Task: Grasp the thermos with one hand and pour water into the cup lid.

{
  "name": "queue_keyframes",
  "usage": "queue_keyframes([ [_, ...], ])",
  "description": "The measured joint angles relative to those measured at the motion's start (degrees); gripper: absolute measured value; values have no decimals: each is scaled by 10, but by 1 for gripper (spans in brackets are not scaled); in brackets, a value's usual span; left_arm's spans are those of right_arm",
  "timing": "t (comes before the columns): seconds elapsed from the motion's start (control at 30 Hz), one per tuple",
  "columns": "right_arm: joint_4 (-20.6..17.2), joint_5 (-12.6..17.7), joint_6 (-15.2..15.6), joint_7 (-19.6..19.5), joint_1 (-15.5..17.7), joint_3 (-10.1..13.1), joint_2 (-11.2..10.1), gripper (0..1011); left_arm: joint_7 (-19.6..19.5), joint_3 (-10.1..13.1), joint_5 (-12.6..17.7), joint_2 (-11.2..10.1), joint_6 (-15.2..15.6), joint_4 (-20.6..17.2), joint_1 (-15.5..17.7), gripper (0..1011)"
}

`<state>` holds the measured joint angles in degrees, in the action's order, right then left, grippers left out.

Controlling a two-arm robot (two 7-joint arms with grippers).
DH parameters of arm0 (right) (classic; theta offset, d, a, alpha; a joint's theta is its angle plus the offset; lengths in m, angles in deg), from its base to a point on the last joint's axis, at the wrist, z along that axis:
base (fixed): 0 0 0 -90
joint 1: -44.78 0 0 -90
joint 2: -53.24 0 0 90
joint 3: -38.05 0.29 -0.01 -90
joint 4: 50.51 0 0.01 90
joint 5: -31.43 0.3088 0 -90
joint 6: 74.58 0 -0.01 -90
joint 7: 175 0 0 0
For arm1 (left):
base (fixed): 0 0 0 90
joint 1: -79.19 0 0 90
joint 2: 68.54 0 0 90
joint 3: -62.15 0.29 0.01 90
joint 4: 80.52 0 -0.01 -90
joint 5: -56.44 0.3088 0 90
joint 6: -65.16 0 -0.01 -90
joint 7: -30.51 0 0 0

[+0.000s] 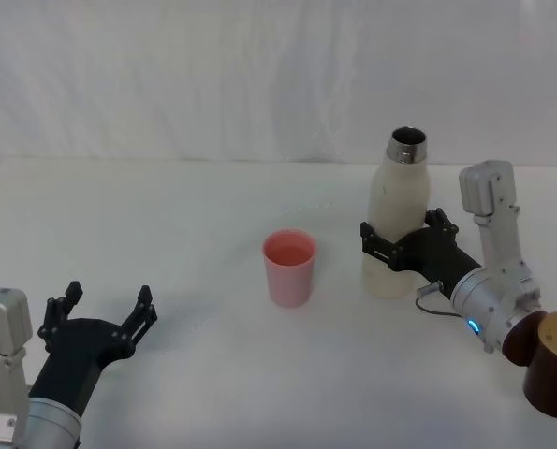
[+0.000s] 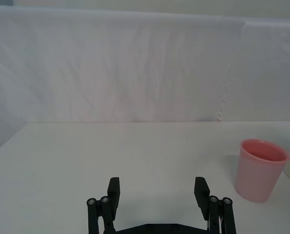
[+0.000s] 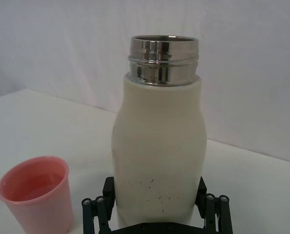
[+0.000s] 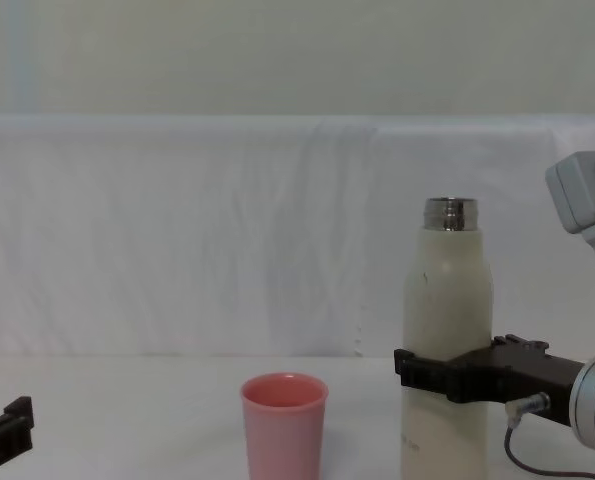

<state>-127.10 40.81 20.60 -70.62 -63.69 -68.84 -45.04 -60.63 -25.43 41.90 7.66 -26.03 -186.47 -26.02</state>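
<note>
Head view: thermos (image 1: 397, 217) upright on the white table (image 1: 184, 206), right of centre, steel neck uncapped and open at the top. Right end effector (image 1: 397, 240) wrapped around the lower body of the thermos — black fingers (image 1: 376, 241) on both sides, touching the cream wall, not yet holding it. Cup lid (image 1: 289, 267) upright just left of the thermos, near but apart, mouth up. Left end effector (image 1: 104, 310) low at the near left, well apart from both, fingers spread wide, holding nothing. Brown cylinder with a gold top (image 1: 552, 363) at the near right edge.

Right wrist view: thermos (image 3: 158, 151) seated between the two black fingers (image 3: 97, 210), scuff marks on the lower wall; cup lid (image 3: 36, 193) beside it, pink inside — liquid or bare bottom, cannot tell.

Chest view: thermos (image 4: 447, 340) vertical, base on the table, between the open fingers of the right end effector (image 4: 447, 376) below mid-height; cup lid (image 4: 284, 424) to its left.
</note>
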Motion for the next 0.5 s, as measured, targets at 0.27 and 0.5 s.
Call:
queue_keyframes([
  [0.27, 0, 0, 0, 0, 0, 0, 0, 1001, 0, 0, 0, 0, 0, 0, 0, 1001],
  [0.5, 0, -1, 0, 0, 0, 0, 0, 1001, 0, 0, 0, 0, 0, 0, 0, 1001],
])
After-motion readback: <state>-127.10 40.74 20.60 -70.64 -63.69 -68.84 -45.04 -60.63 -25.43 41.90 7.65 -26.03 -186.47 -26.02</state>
